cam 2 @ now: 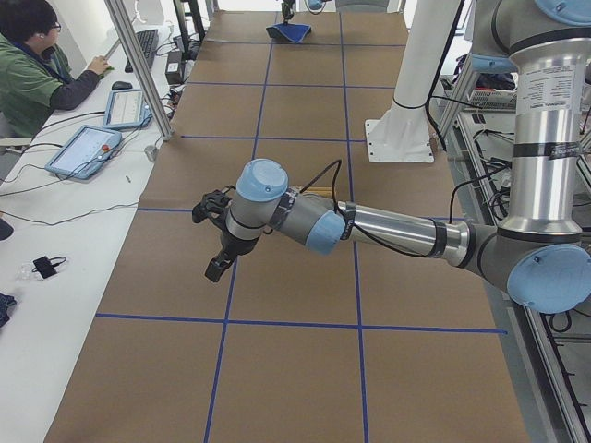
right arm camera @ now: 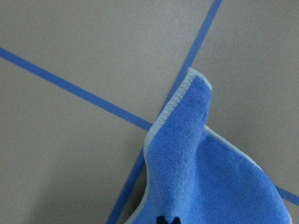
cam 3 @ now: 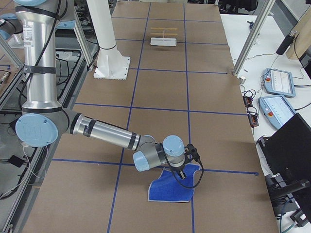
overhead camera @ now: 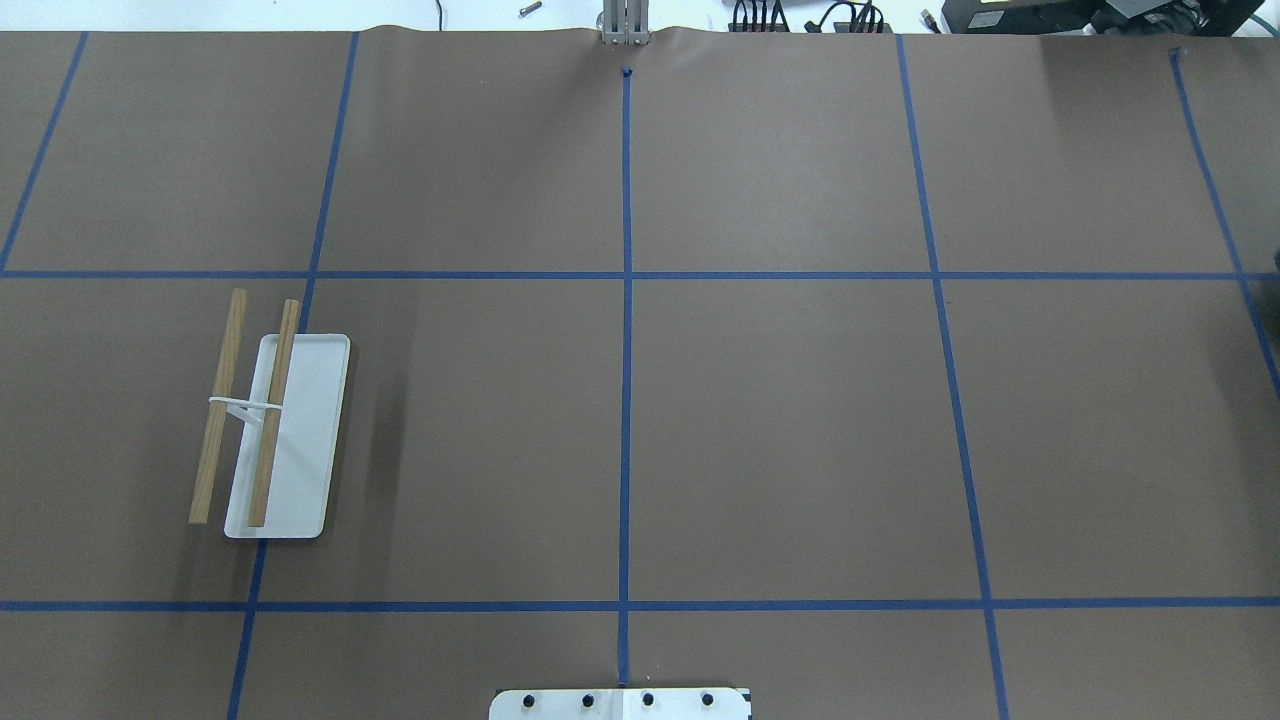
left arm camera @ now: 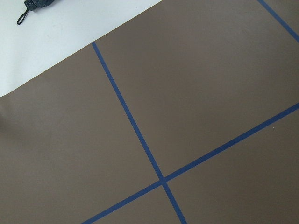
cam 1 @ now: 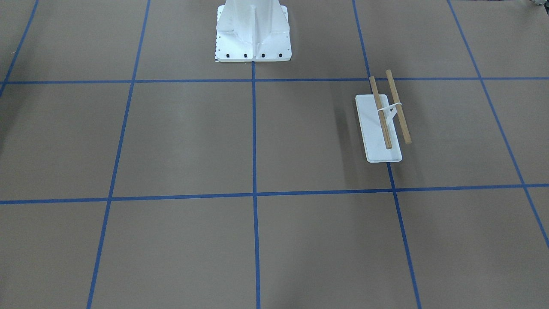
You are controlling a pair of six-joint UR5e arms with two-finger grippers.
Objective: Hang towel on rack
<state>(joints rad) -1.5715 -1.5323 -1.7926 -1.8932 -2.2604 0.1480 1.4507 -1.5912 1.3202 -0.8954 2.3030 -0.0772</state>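
Note:
The towel, royal blue with pale edging, hangs from my right gripper over the brown table near my right end; it also shows far off in the exterior left view. In the right wrist view the towel rises in a ridge to the dark fingertips. My right gripper is a little above the table, shut on the towel. The rack stands bare on my left side, also in the overhead view and far away in the exterior right view. My left gripper hovers over bare table; it is open.
The big white bolted pedestal stands at the robot's side of the table. An operator sits at a side bench with tablets. Metal frame posts stand along the table's far edge.

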